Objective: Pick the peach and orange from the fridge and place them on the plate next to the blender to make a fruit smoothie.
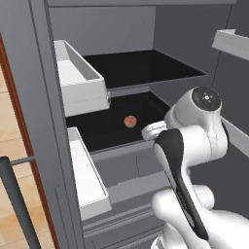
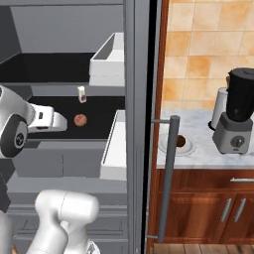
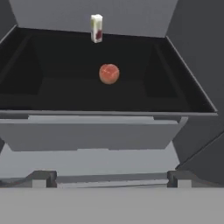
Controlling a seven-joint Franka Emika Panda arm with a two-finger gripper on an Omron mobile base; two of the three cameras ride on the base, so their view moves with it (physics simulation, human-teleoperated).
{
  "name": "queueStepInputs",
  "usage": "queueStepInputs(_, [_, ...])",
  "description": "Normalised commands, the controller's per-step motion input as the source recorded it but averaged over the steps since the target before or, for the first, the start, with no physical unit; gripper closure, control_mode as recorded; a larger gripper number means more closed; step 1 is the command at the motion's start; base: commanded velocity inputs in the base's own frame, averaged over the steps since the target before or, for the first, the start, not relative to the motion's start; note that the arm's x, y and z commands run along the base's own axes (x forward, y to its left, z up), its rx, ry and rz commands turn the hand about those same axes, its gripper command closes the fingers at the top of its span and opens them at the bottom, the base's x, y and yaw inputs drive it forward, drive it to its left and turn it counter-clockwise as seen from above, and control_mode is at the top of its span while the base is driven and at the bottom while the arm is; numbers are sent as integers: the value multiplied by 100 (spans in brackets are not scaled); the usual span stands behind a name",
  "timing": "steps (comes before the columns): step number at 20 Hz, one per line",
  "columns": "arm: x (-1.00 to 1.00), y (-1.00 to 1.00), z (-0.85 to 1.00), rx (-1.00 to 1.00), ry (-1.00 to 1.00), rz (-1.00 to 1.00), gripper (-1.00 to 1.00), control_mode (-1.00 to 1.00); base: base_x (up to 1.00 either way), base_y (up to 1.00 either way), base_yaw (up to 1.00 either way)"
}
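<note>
The peach (image 3: 109, 73) lies in the middle of the fridge's (image 1: 44, 97) black middle shelf, also seen as the peach (image 1: 130, 121) and the peach (image 2: 80, 119). My gripper (image 3: 110, 179) is level with the shelf's front edge and faces the peach from a short way off. It is open, its fingertips (image 3: 42, 178) wide apart with nothing between them. On the counter to the right, the orange (image 2: 181, 141) rests on the white plate (image 2: 166, 147), left of the blender (image 2: 238, 114).
A small cream bottle (image 3: 96, 28) stands at the back of the same shelf. White door bins (image 1: 80, 82) hang on the fridge door to the left. The long grey bar handle (image 2: 168, 178) stands between fridge and counter. A white cylinder (image 2: 218, 106) stands behind the blender.
</note>
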Motion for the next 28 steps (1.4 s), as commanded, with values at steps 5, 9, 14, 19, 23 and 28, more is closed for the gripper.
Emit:
queueStepInputs(5, [95, 0, -21, 1, 4, -10, -100, -100, 0, 0, 0])
queueStepInputs(9, [76, 0, -33, 7, 11, -8, -100, -100, 0, 0, 0])
queueStepInputs(14, [64, 0, -40, 13, 9, -5, -100, -100, 0, 0, 0])
queueStepInputs(19, [64, 1, -24, 11, 6, -6, -100, -100, 0, 0, 0])
queueStepInputs(23, [23, 4, -22, 0, 1, -1, -100, -100, 0, 0, 0])
queueStepInputs(28, [18, 15, -32, 0, 0, -1, -100, -100, 0, 0, 0])
